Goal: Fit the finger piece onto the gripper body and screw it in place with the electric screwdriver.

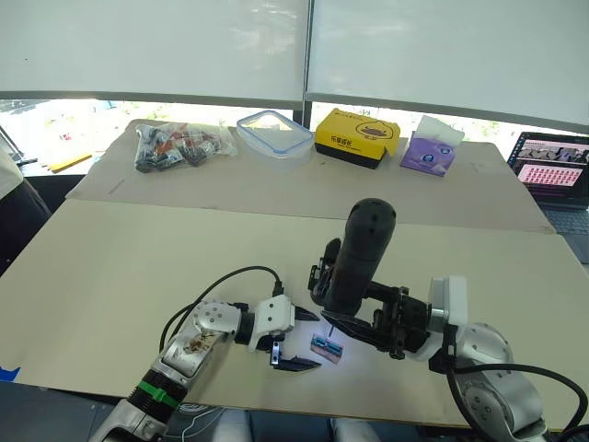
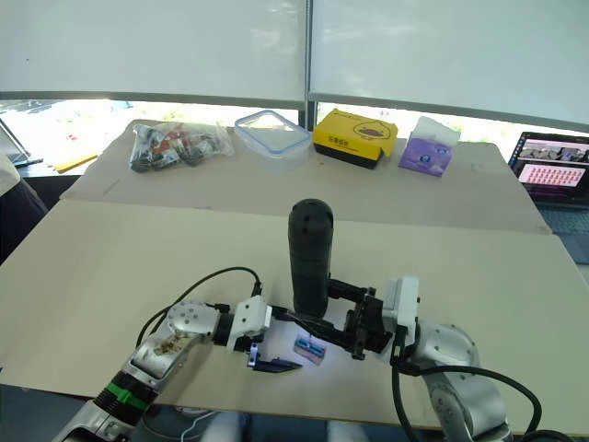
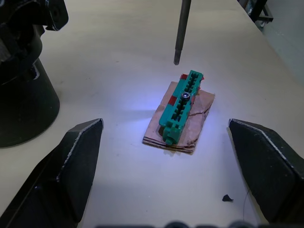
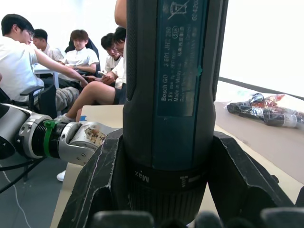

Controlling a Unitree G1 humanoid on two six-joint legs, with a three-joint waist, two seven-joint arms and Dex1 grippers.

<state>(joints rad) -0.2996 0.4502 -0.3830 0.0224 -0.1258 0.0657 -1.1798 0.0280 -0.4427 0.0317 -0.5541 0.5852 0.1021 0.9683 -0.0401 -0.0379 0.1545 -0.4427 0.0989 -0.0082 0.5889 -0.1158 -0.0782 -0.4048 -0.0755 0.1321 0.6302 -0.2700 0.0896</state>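
**Screwdriver poised over green block**

While the right gripper (image 4: 164, 190) clamps the long black cylindrical electric screwdriver (image 1: 362, 253) upright, its thin metal bit (image 3: 180, 33) hangs just above the small green-and-brown rectangular block (image 3: 179, 110). Beside that block, the left gripper (image 3: 166, 166) stands wide and empty. Rigid and top-heavy, the tool seems best gripped low on its barrel. Far beyond the block, a clear plastic container (image 1: 274, 133) looks empty.

We see a black electric screwdriver (image 1: 362, 253) casting white light on the beige surface (image 1: 138, 267) beside a green block (image 3: 182, 106) on brown card (image 3: 176, 124).
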